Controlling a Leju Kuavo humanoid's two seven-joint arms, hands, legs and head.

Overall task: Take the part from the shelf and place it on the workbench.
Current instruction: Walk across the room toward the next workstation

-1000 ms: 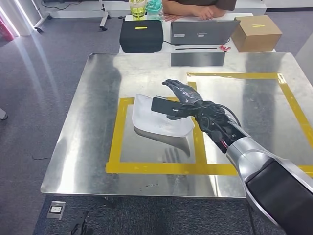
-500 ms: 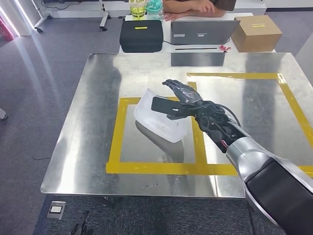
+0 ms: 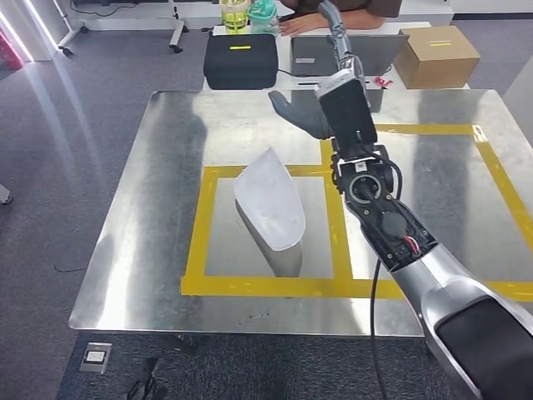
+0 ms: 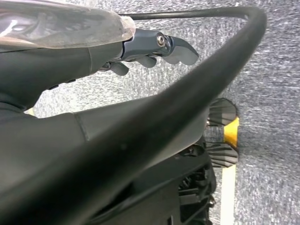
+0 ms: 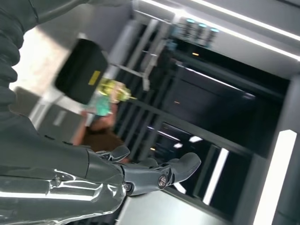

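Your right hand point(image 3: 301, 112) is raised beyond the yellow tape square point(image 3: 200, 225), fingers apart, holding nothing. White part point(image 3: 271, 210) lies on the surface point(image 3: 126, 242) inside that square, apparently delivered.

The head camera sits high on the robot and looks forward and down over the steel workbench point(image 3: 157, 250), taking in the desk beyond it at twelve o'clock. The right arm comes in from five o'clock. The right wrist camera rides close behind the right hand point(image 5: 148, 173) and is tipped upward and sideways, facing the dark racks and ceiling lights; it shares with the head view the black case point(image 3: 241, 60) and the green-lidded bottles point(image 3: 248, 12). The left wrist camera points down at grey carpet point(image 4: 268, 70), very near the left hand point(image 4: 155, 49).
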